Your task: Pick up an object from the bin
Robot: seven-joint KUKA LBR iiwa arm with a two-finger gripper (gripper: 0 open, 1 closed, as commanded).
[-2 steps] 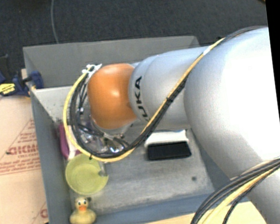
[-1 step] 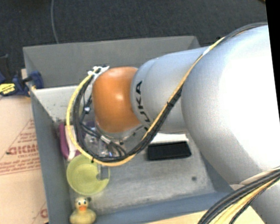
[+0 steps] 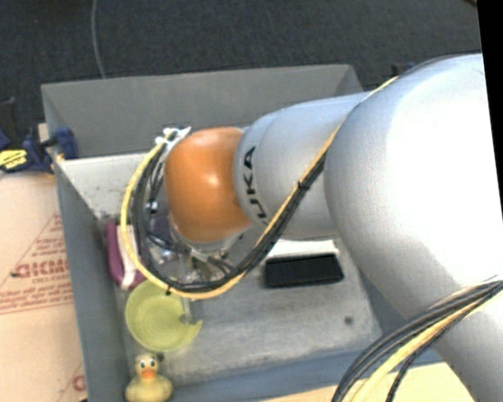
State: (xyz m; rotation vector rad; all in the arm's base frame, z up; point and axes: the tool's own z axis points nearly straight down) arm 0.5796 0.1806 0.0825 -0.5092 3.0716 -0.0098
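My gripper (image 3: 190,309) hangs under the arm's orange cover at the left side of the bin, its lower end over the right rim of a pale yellow-green round cup (image 3: 157,321). Whether it touches the cup I cannot tell. A purple-pink object (image 3: 117,256) stands against the left wall just above the cup, partly hidden by cables. Below the cup, in the near left corner, sits a yellow rubber duck (image 3: 147,384). Nothing is seen held.
A flat black rectangular thing (image 3: 302,271) lies on the bin floor right of the gripper, its upper part under the arm. The arm and its cables cover the bin's middle and right. Bare grey floor shows along the front.
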